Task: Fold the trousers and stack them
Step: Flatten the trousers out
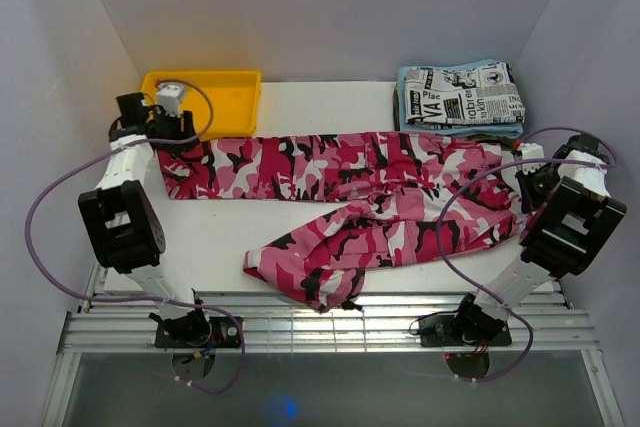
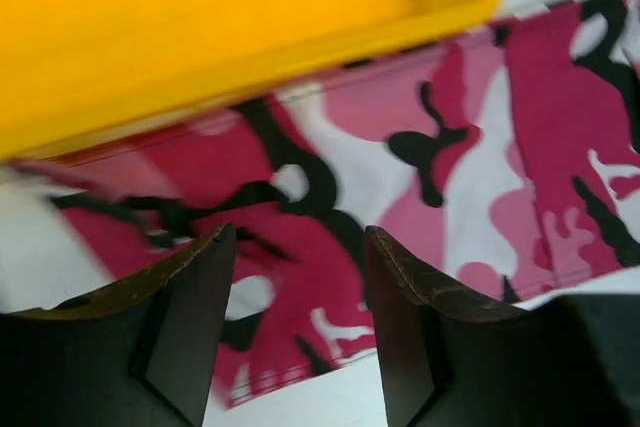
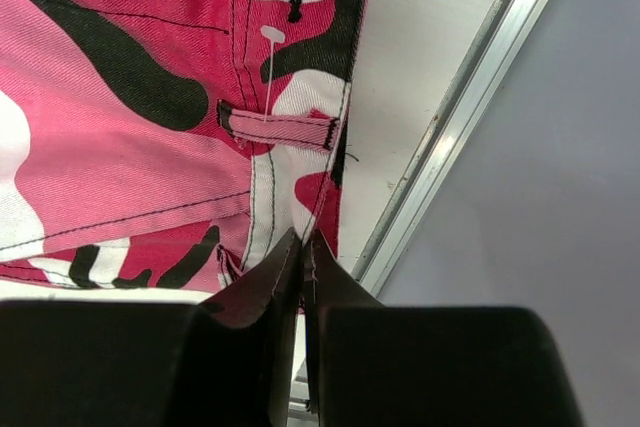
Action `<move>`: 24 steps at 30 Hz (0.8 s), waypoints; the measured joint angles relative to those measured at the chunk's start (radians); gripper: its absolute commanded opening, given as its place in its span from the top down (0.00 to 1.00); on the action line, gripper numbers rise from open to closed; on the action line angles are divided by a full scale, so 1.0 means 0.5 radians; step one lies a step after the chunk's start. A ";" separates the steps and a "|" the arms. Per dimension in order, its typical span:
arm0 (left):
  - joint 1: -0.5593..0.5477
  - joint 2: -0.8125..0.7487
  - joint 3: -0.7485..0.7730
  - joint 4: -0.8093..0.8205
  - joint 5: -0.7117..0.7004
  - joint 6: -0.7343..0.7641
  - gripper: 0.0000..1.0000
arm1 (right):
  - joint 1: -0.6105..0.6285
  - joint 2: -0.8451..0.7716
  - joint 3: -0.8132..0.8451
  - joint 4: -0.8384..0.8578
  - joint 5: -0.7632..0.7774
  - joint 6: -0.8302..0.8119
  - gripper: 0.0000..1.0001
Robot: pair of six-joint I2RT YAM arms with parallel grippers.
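I see the camouflage trousers (image 1: 380, 187) stretched across the surface (image 1: 215, 237). My left gripper (image 2: 300, 277) holds its jaws apart over a leg hem; my right gripper (image 3: 302, 247) pinches the waistband edge. The newspaper-print garment (image 1: 470, 95) reads "VA"; its other print is too small to read.

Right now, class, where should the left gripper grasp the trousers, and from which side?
Probably the trousers at the straight leg's cuff end, from above on its near edge: it lies flat under the left gripper, and the yellow tray blocks the far side.
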 measured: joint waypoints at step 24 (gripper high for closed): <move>0.327 0.447 0.175 -0.249 -0.613 -0.013 0.26 | 0.003 0.000 0.002 0.000 0.001 0.029 0.92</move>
